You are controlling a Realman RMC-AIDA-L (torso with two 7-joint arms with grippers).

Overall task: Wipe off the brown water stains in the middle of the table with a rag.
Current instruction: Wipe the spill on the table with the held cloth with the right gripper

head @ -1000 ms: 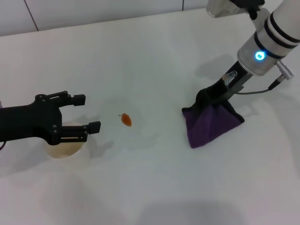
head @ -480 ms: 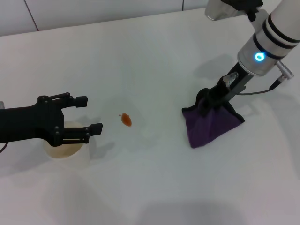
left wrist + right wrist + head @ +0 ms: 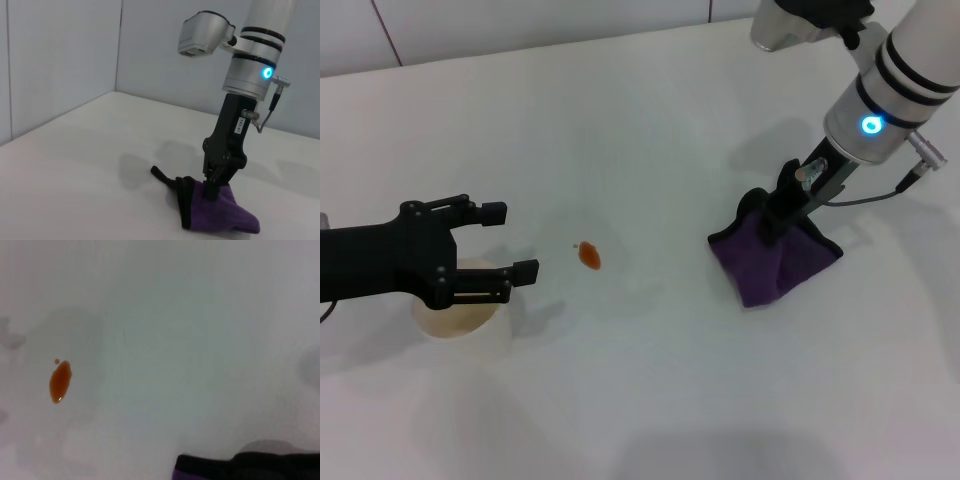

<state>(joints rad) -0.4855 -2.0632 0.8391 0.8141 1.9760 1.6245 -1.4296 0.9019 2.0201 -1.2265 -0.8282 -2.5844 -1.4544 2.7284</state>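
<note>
While my right pincer [image 3: 775, 228] grips the rag [image 3: 775, 262] on the counter [image 3: 650, 120], well apart from the stain [image 3: 589, 256], my left pincer [image 3: 510, 240] hangs open over a cup [image 3: 450, 312]; the left wrist view shows the rag's black loop [image 3: 162, 176].

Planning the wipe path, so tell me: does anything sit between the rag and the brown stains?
Nothing visible does. Bare table lies between the rag, pinched by the right gripper, and the brown water stains. The paper cup sits beyond them, under the left gripper.
</note>
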